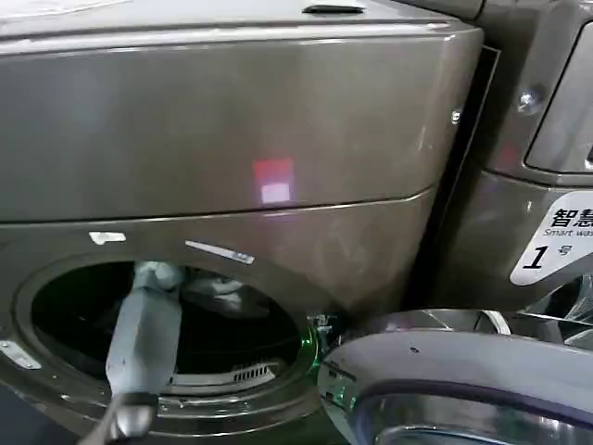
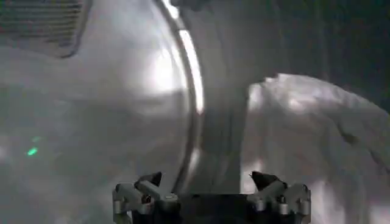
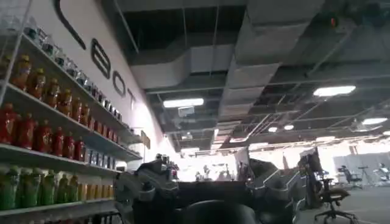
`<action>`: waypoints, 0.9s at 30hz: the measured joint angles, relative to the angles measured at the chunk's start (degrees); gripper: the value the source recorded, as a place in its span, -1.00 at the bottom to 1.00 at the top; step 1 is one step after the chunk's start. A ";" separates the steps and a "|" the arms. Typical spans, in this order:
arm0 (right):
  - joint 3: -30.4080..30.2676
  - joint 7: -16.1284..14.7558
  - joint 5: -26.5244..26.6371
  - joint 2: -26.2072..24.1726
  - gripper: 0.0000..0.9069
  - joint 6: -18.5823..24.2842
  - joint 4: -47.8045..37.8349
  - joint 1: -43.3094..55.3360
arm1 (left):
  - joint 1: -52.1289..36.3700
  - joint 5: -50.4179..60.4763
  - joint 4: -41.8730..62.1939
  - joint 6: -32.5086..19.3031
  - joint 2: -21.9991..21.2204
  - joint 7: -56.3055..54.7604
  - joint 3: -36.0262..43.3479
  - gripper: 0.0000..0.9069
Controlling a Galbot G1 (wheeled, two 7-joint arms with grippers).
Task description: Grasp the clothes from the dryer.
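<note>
The dryer (image 1: 232, 130) is the big bronze-grey machine in front of me, its round porthole (image 1: 167, 320) open. My left arm reaches through the hole, and the left gripper (image 1: 157, 274) is inside the drum. The clothes (image 1: 218, 284) lie as a small white bundle just right of the gripper. In the left wrist view the left gripper (image 2: 207, 181) is open with nothing between its fingertips. The white folded clothes (image 2: 317, 140) lie ahead, off to the side of one fingertip (image 2: 265, 180) and apart from it. My right gripper (image 3: 207, 173) is open and empty, pointing out at the room.
The dryer's open door (image 1: 463, 371) juts out at the lower right beside the porthole. A second machine with a white "1" sticker (image 1: 547, 243) stands to the right. The shiny drum wall (image 2: 91, 122) curves close beside the left gripper. Shelves of bottles (image 3: 42, 140) are beside the right arm.
</note>
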 measured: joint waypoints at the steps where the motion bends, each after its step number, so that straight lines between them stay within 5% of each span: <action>1: -0.09 -0.03 -0.05 0.04 1.00 0.01 0.00 0.08 | -0.33 0.06 0.34 -0.20 0.10 0.45 0.13 1.00; 27: -2.81 -0.33 -2.63 1.52 1.00 0.93 0.52 2.52 | -3.82 -3.08 11.12 2.78 1.43 3.25 -1.16 1.00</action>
